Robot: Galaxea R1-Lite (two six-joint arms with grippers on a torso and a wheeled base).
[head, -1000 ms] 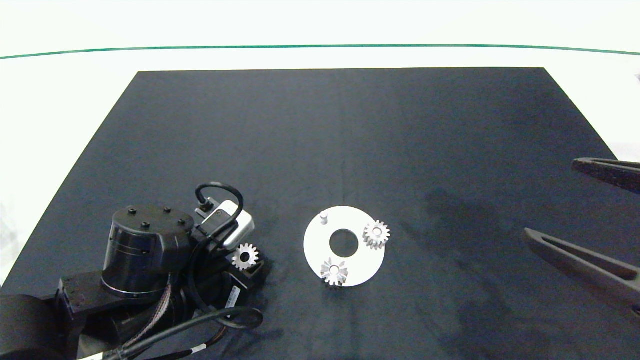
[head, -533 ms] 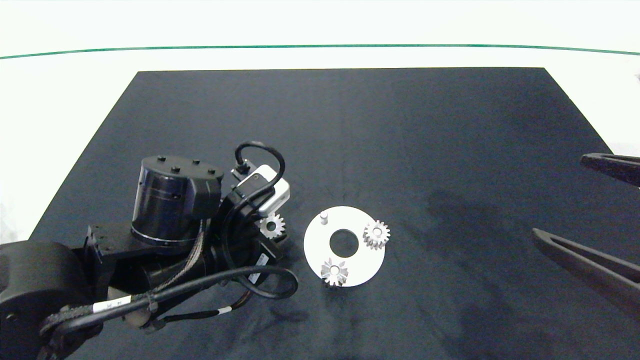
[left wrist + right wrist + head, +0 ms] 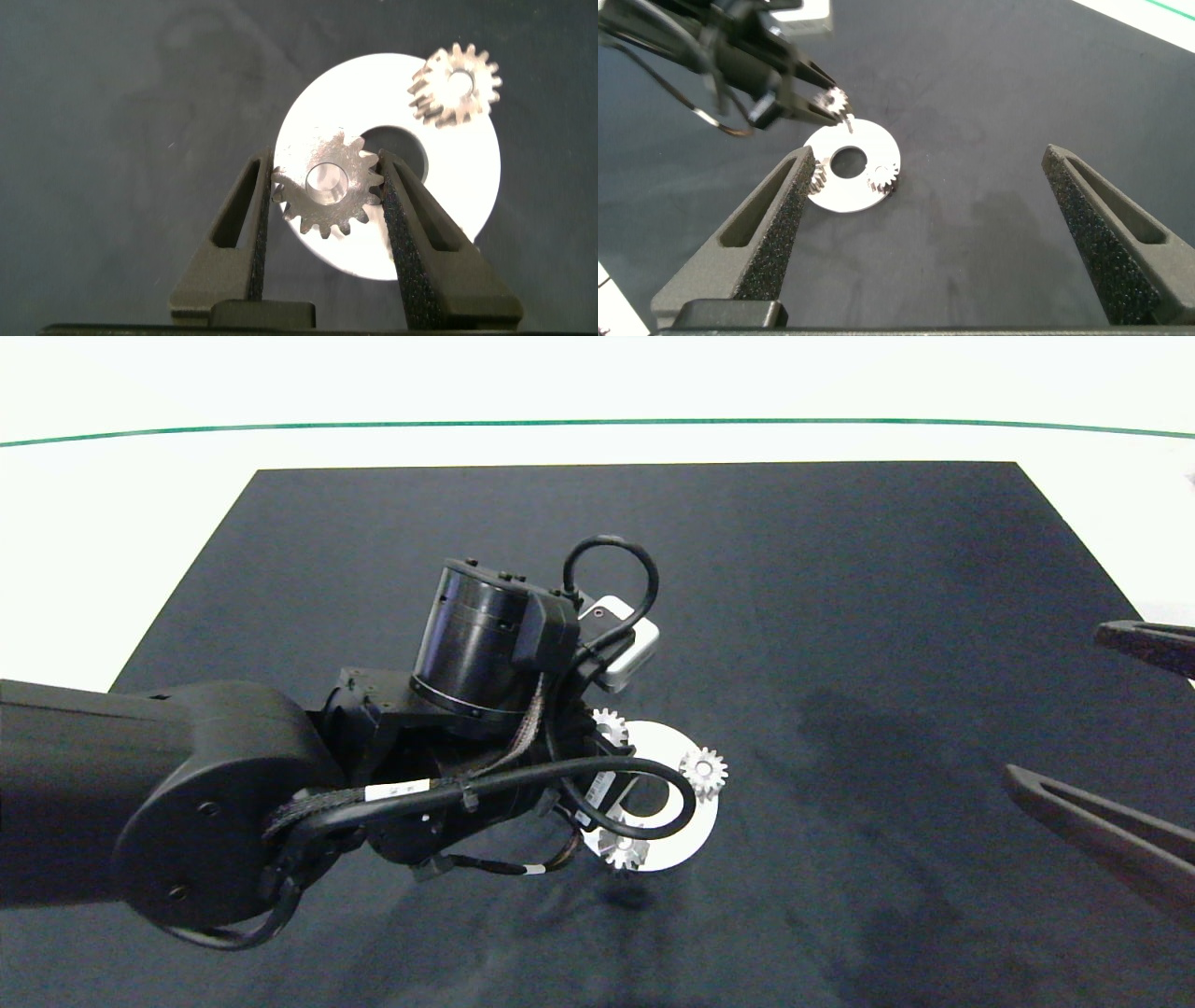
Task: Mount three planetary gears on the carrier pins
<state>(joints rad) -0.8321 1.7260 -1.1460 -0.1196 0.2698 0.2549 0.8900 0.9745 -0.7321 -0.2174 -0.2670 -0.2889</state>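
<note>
The left pincer [image 3: 325, 187] is closed on one of the planetary gears [image 3: 327, 183], its two fingers pinching the teeth on either side, the gear held flat just above the white disc [image 3: 448, 201]; the left arm reaches in low across the dark surface [image 3: 840, 616], its wrist over the disc. Two other gears [image 3: 703, 773] [image 3: 623, 847] sit on the disc; the right pincer [image 3: 934, 233] hangs wide open, well apart at the right side.

Silvery gears [image 3: 331, 184], white disc [image 3: 458, 187], seemingly black mat [image 3: 840, 616]
</note>
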